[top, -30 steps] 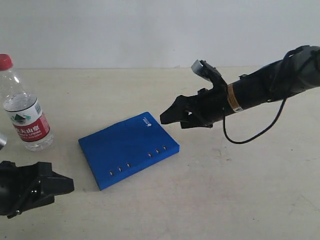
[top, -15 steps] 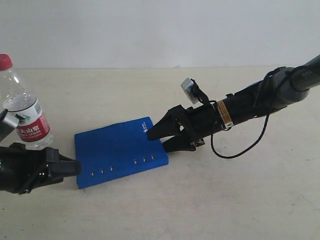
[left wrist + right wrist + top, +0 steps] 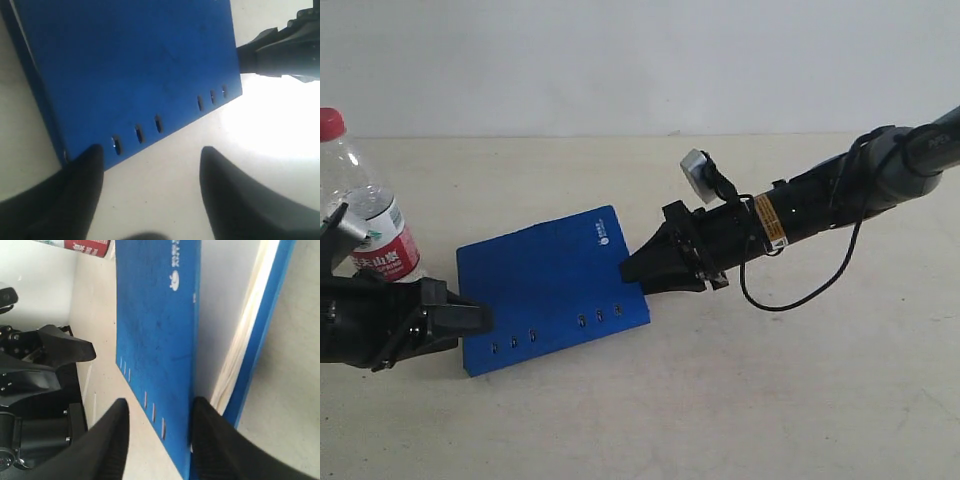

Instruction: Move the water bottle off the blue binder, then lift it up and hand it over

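The small clear plastic water bottle [image 3: 360,190], red-capped with a red, white and green label, stands off the flat royal-blue rectangular binder [image 3: 550,275], on the pale table [image 3: 770,400] just beyond the binder's left corner. The exterior frame edge cuts off its side, and the black left gripper [image 3: 150,155] hides its base. The right wrist view catches only a strip of red label.

The left gripper is spread wide and grasps nothing. One finger [image 3: 75,190] lies over the binder's left edge and hides part of it.

The black right gripper [image 3: 160,402] straddles the binder's opposite edge, where the cover stands raised off white pages [image 3: 245,340]. Whether it pinches the cover is unclear.

There is one bottle, one binder and two grippers. Six metal rivets [image 3: 137,134] sit in two groups of three, and there is one white logo [image 3: 601,235].
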